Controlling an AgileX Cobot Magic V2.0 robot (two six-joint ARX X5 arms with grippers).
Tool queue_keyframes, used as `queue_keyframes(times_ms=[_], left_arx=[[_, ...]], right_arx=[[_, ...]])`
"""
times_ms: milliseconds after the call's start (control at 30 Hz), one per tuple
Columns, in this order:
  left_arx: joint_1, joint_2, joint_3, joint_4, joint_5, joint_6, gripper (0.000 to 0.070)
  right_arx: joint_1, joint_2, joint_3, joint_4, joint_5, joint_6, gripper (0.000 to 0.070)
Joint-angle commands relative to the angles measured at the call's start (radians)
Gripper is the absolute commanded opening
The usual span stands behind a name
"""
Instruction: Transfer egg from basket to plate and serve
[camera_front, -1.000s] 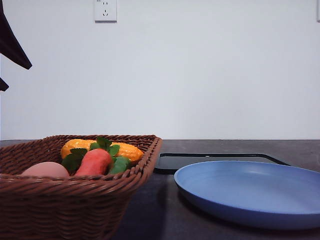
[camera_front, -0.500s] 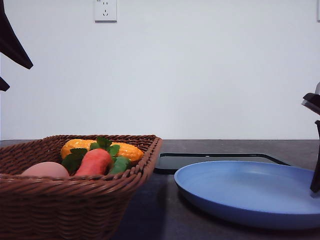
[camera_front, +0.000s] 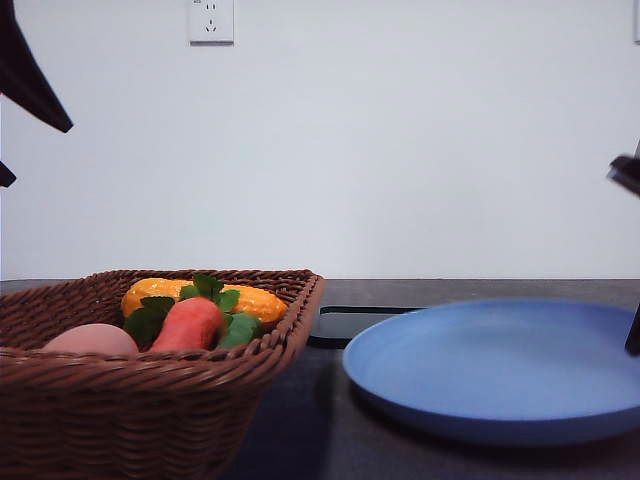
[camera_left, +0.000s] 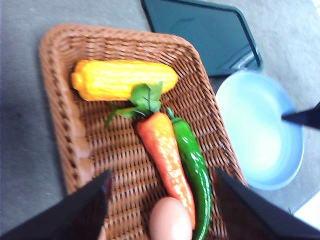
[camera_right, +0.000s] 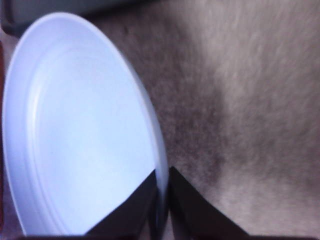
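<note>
The egg (camera_front: 90, 338) lies in the near left part of the wicker basket (camera_front: 150, 400), next to a carrot (camera_front: 188, 322). High above the basket my left gripper (camera_left: 164, 175) hangs open, the egg (camera_left: 170, 221) below and between its fingers, untouched. The blue plate (camera_front: 490, 365) is to the right of the basket, its right side tilted up. My right gripper (camera_right: 161, 176) is shut on the plate's (camera_right: 85, 130) right rim, and its dark fingers (camera_front: 632, 345) show at the front view's right edge.
The basket also holds a yellow corn cob (camera_left: 122, 79) and a green pepper (camera_left: 194, 170). A flat black tray (camera_left: 205, 35) lies behind the plate, partly hidden by it in the front view. Grey table (camera_right: 240, 100) stretches right of the plate.
My right gripper came in from the right, closed on the plate's rim and raised that side, so the plate now covers more of the tray. The left gripper barely shifted.
</note>
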Motion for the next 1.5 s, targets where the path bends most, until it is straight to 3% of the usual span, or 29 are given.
queue_keyframes(times_ms=[0,133,400,733,933,1267,1467], left_arx=[[-0.018,0.006,0.016,-0.005,0.006,0.016,0.0457],[-0.082,0.008,0.025,-0.051,-0.011,0.017,0.0455],[-0.329,0.089,0.108,-0.195,-0.257,0.012,0.0455],[-0.547,0.29,0.166,-0.182,-0.435,-0.097,0.0453],[-0.586,0.409,0.166,-0.167,-0.46,-0.137,0.0453],[-0.594,0.539,0.166,-0.141,-0.463,-0.133,0.0453],[-0.594,0.583,0.166,-0.139,-0.463,-0.132,0.0405]], right_arx=[[-0.009,-0.029,0.011,0.002,-0.004,0.02,0.0],[-0.038,-0.123,0.012,-0.02,-0.003,0.033,0.0],[-0.09,-0.227,0.013,-0.025,0.023,0.051,0.0],[-0.093,-0.23,0.013,-0.031,0.023,0.051,0.0],[-0.093,-0.23,0.013,-0.028,0.023,0.05,0.0],[-0.093,-0.23,0.013,-0.027,0.023,0.043,0.0],[-0.093,-0.23,0.013,-0.024,0.023,0.043,0.0]])
